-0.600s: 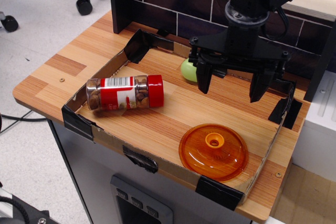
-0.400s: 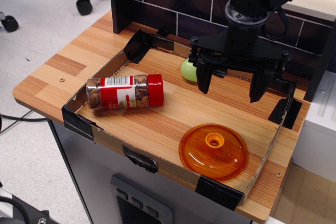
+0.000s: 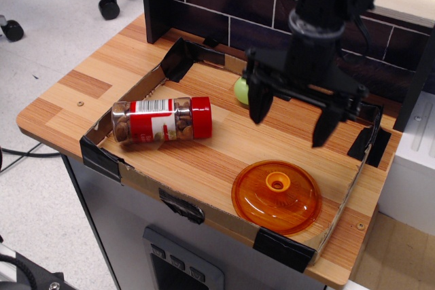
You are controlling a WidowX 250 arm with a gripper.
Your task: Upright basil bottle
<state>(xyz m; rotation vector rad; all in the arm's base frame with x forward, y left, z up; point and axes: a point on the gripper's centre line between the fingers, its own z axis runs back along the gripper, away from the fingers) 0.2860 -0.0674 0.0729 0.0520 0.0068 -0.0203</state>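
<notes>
the basil bottle [image 3: 162,119] lies on its side, red cap toward the orange lid [image 3: 276,197], so it needs a grasp across its body to be tipped up. the gripper [image 3: 291,117] hangs beyond the bottle's cap end, fingers spread wide and empty, well apart from it.

The basil bottle [image 3: 162,119] lies on its side, red cap pointing right. Well apart, the gripper [image 3: 291,117] hangs spread wide above the table [image 3: 85,83], holding nothing.
</notes>
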